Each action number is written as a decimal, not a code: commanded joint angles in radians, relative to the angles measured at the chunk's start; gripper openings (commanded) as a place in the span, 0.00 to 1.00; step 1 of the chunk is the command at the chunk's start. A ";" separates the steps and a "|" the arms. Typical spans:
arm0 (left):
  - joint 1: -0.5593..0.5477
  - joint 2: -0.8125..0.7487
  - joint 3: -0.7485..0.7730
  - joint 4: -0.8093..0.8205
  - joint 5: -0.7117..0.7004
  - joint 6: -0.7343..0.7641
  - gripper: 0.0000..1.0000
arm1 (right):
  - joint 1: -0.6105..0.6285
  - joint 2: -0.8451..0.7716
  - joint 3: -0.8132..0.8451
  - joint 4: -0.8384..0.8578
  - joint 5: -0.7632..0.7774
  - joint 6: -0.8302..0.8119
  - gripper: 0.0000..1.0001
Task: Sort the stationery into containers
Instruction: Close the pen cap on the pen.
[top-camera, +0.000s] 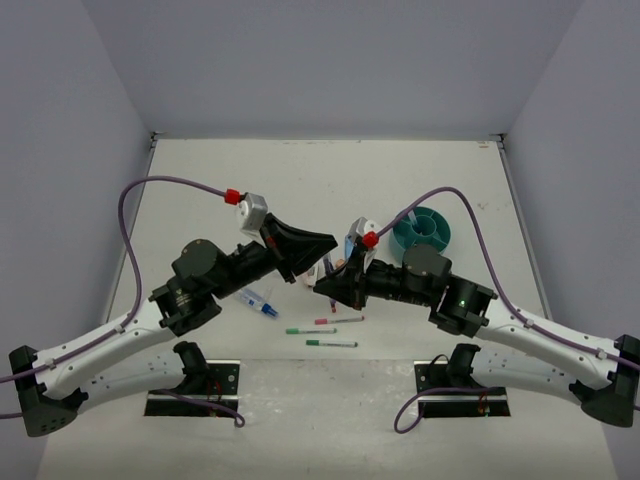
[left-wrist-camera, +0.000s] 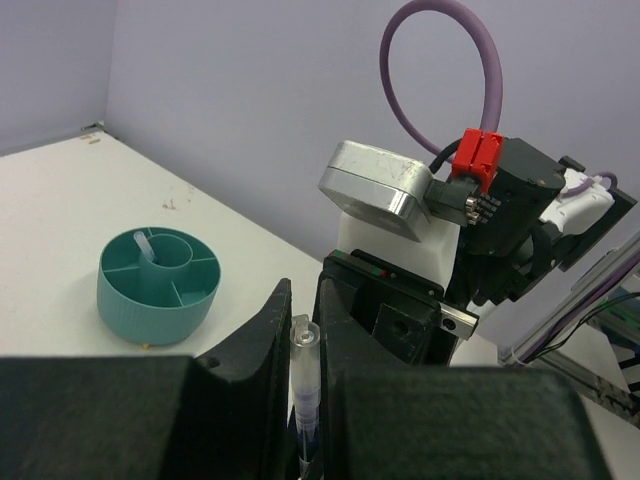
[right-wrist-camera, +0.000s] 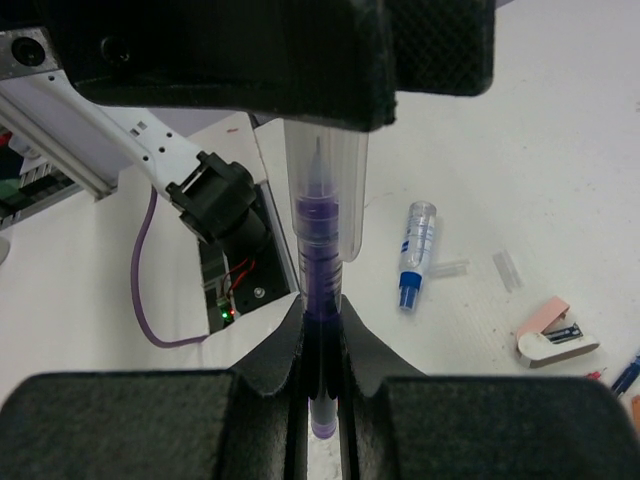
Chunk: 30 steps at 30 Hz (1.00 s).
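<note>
Heads up on labels first: the only print I could spot was some blue lettering on the clear blue-capped tube (right-wrist-camera: 416, 243), and it was too small to read in any view. As for pose, you had both arms folded in toward the middle of the table (top-camera: 300, 180), forearms high and roughly level, wrists nose to nose. The left arm pointed toward about 3 o'clock and the right arm toward 9 o'clock in the top view. Your right gripper (right-wrist-camera: 320, 365) was clamped tight on the barrel of the purple pen (right-wrist-camera: 318, 255). Your left gripper (left-wrist-camera: 303, 335) was pinched closed on the clear cap (right-wrist-camera: 352, 195) sitting over the pen's tip, so both held the same pen from opposite ends, up off the table. The teal cup (left-wrist-camera: 150, 315) sat on the table at roughly 2 o'clock from where the grippers met, well apart from them, with a clear piece (left-wrist-camera: 145, 246) leaning in its centre ring. The tube lay at about 8 o'clock from the grippers. A pink pen (top-camera: 340, 320), a green pen (top-camera: 311, 330) and a second green pen (top-camera: 331, 343) lay near each other at 6 o'clock.
</note>
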<state>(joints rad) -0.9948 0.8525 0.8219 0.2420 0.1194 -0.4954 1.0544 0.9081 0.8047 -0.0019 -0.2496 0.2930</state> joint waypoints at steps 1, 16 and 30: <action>-0.002 0.016 -0.093 -0.033 0.003 -0.057 0.00 | -0.004 -0.045 0.097 0.132 0.151 0.037 0.00; -0.097 0.048 -0.204 0.026 -0.137 -0.125 0.00 | -0.075 0.022 0.333 0.166 0.096 0.033 0.00; -0.235 0.084 -0.278 0.066 -0.279 -0.155 0.00 | -0.229 0.156 0.476 0.129 -0.034 0.080 0.00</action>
<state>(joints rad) -1.1235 0.8888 0.6467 0.7061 -0.3541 -0.6413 0.9040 1.0737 1.2017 -0.4074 -0.4157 0.3329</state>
